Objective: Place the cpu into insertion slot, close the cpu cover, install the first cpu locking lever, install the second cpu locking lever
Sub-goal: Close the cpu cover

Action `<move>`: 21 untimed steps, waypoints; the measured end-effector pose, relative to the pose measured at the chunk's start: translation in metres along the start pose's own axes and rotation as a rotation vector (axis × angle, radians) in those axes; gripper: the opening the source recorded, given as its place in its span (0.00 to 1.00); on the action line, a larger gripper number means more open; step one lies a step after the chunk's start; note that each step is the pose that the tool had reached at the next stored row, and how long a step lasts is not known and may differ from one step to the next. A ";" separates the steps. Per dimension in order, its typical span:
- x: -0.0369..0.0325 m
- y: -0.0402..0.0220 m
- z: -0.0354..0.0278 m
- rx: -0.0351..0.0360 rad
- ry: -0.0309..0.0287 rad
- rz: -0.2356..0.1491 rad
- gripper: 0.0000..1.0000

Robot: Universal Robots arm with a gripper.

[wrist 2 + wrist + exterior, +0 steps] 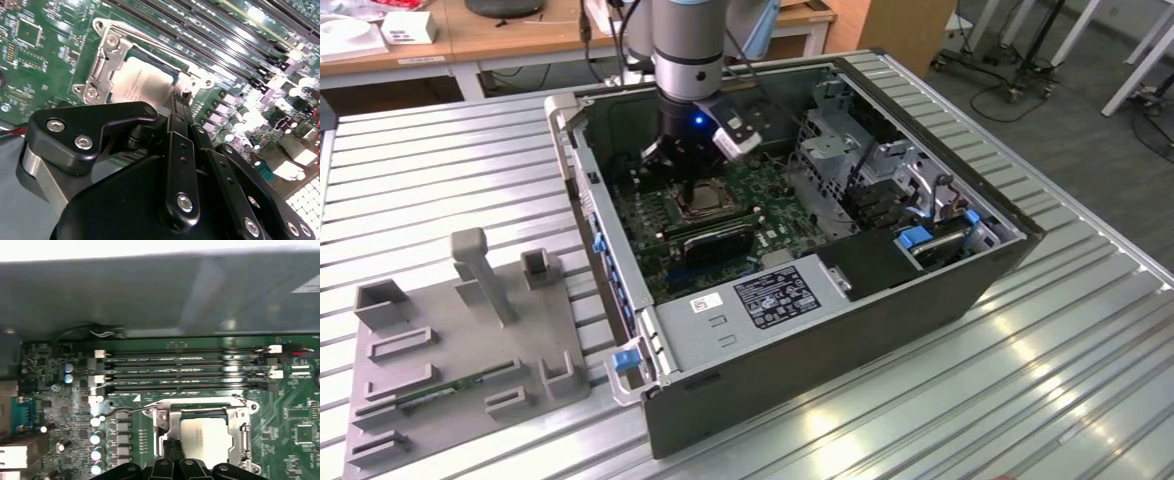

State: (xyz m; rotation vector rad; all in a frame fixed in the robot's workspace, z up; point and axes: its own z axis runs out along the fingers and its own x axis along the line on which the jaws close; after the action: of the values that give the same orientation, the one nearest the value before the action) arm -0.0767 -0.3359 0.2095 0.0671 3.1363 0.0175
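The cpu, a silvery-tan square, lies in the insertion slot on the green motherboard. The silvery cpu cover is down around it, and the chip shows through the cover's window. A thin wire locking lever runs along the cover's edge beside the memory slots, its bent end sticking out past the corner. My gripper has its black fingers pressed together, shut. Their tips are at the cover's edge next to the cpu. In the exterior view the gripper reaches straight down into the open case.
Long black memory slots run beside the socket, with the case wall behind them. A row of capacitors stands near the lever's end. A drive cage and power supply crowd the case. A grey fixture sits on the table.
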 end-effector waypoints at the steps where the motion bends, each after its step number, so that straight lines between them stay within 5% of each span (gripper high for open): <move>1: 0.0011 0.0000 0.0001 0.0001 0.0000 -0.002 0.11; 21: 0.0043 -0.0003 0.0090 0.0002 0.0002 -0.022 0.11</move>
State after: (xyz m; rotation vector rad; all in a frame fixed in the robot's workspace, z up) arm -0.0810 -0.3359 0.2005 0.0322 3.1369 0.0172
